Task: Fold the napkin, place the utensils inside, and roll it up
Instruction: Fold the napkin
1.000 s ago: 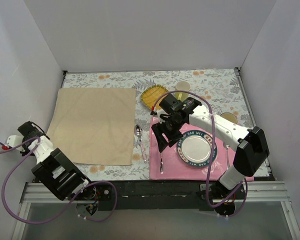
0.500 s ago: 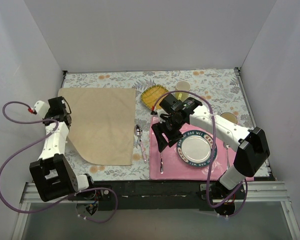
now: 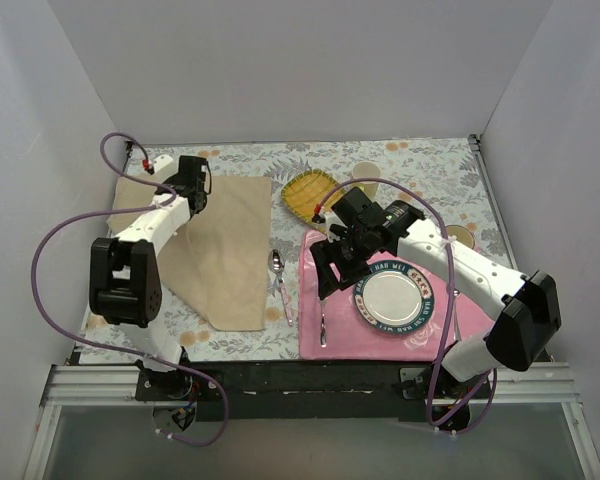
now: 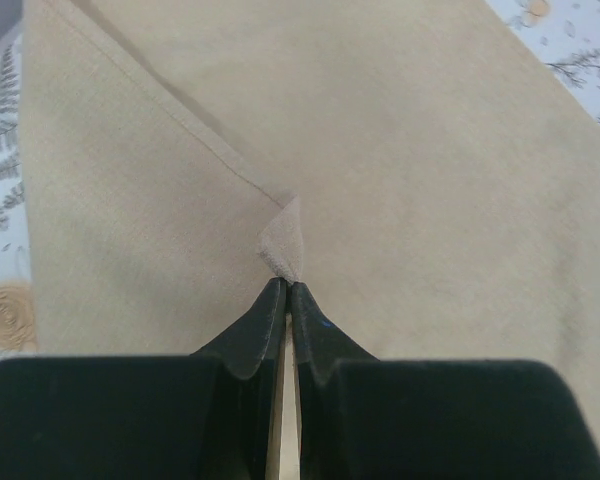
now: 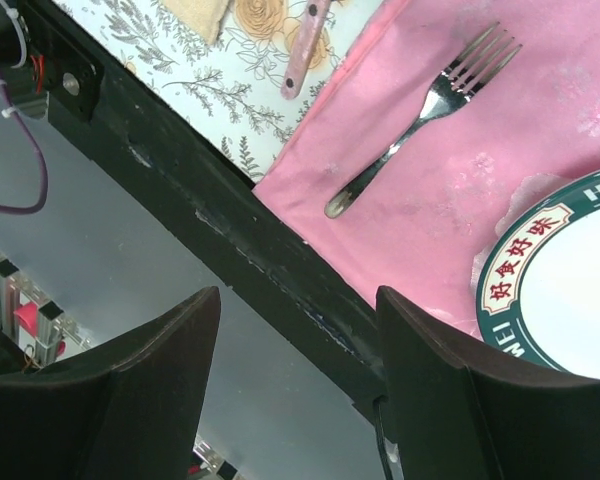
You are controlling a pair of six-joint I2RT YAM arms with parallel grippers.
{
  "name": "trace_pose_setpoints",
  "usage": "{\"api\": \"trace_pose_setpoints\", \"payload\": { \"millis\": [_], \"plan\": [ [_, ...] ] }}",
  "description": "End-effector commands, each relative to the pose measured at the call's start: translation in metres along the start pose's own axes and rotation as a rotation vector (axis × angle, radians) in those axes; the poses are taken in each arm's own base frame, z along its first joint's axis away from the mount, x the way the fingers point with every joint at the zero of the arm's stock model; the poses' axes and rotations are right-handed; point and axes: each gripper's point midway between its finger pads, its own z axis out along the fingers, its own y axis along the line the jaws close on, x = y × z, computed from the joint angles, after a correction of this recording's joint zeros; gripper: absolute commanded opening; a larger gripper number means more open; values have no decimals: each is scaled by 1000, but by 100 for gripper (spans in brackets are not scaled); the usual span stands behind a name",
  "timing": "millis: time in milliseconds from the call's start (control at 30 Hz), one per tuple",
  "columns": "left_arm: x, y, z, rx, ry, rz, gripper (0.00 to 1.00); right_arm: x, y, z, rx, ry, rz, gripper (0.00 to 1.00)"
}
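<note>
Left gripper (image 4: 285, 290) pinched shut on a raised corner of the napkin (image 3: 230, 255), cloth partly folded over itself at left. Right gripper (image 5: 298, 295) spread wide, holding nothing, above pink mat (image 3: 340, 338), plate (image 3: 423, 312), fork (image 5: 420, 120).

Plain pale walls (image 3: 300, 70) box in the table (image 3: 430, 165) on three sides, the back one rising just beyond the left gripper (image 3: 196, 200). A pale flowered cover lies over the table. On the near side of the right gripper (image 3: 332, 282) a black rail (image 3: 310, 375) edges it, with a grey surface (image 3: 330, 440) lower down, all in soft, even light.
</note>
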Motion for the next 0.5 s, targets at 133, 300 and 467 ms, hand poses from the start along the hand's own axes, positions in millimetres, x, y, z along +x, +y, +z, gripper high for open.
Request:
{"api": "trace_pose_setpoints", "payload": {
  "millis": [133,300,467],
  "plan": [
    [-25,-78,-12,69,-118,178,0,-9,-12,-4,6,-105,55,72],
    [-15,-105,-5,89,-121,229,0,-7,-18,-5,6,-117,82,72],
    [-6,-136,-8,138,-135,272,0,-5,-25,-5,14,-118,104,72]
  ]
}}
